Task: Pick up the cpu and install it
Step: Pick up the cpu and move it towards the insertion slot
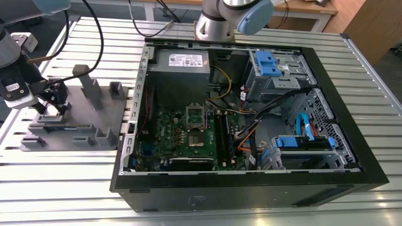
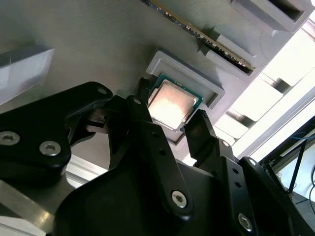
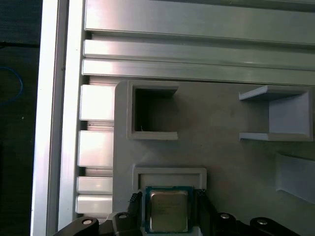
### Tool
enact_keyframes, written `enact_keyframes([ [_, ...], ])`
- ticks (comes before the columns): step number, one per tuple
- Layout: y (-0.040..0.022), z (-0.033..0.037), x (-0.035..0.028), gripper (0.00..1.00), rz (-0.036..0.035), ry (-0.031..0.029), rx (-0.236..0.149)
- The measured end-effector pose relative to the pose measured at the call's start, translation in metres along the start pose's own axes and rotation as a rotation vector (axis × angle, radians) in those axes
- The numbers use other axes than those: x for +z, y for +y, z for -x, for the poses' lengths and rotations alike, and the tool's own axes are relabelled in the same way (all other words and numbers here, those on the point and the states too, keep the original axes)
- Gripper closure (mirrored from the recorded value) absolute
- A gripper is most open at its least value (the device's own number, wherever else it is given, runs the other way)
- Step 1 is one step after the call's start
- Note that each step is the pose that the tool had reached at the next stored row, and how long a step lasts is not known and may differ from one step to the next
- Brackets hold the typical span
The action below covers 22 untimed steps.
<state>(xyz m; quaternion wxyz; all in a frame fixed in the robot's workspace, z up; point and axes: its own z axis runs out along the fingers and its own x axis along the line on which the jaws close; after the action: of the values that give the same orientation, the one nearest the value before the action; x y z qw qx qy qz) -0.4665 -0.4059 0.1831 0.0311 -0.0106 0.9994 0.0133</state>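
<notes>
The cpu [image 2: 173, 102], a small square chip with a shiny silver top and green rim, lies flat in a shallow recess of the grey tray [image 2: 98, 44]. It also appears in the first wrist view as the cpu [image 3: 168, 210]. My gripper [image 2: 170, 109] straddles it, one black finger on each side, with thin gaps showing, so it stands open around the chip. In the exterior view my gripper [image 1: 53, 106] hangs low over the tray [image 1: 78, 129] at the exterior view's left. The open socket [image 1: 196, 117] sits on the green motherboard inside the computer case [image 1: 326, 117].
A long dark memory stick [image 2: 202, 35] stands in a tray slot just in front of the cpu in the exterior view. Upright grey posts [image 1: 84, 77] rise from the tray beside my gripper. Cables and blue drive brackets [image 1: 267, 63] crowd the case on the exterior view's right. The slatted metal table [image 1: 63, 188] carries everything.
</notes>
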Motion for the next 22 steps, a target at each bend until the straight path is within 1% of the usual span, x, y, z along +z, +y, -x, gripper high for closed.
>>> enact_keyframes([
  [2, 0.0001, 0.0001, -0.0012, 0.44, 0.0007, -0.0003, 0.0],
  [8, -0.0022, 0.0002, -0.0012, 0.44, 0.0008, -0.0003, 0.001],
  [17, -0.0023, 0.0002, -0.0012, 0.44, 0.0007, 0.0, 0.001],
  [21, -0.0023, 0.0002, -0.0011, 0.44, 0.001, 0.0019, 0.001],
  [22, -0.0023, 0.0003, -0.001, 0.44, 0.0011, 0.0056, 0.001],
])
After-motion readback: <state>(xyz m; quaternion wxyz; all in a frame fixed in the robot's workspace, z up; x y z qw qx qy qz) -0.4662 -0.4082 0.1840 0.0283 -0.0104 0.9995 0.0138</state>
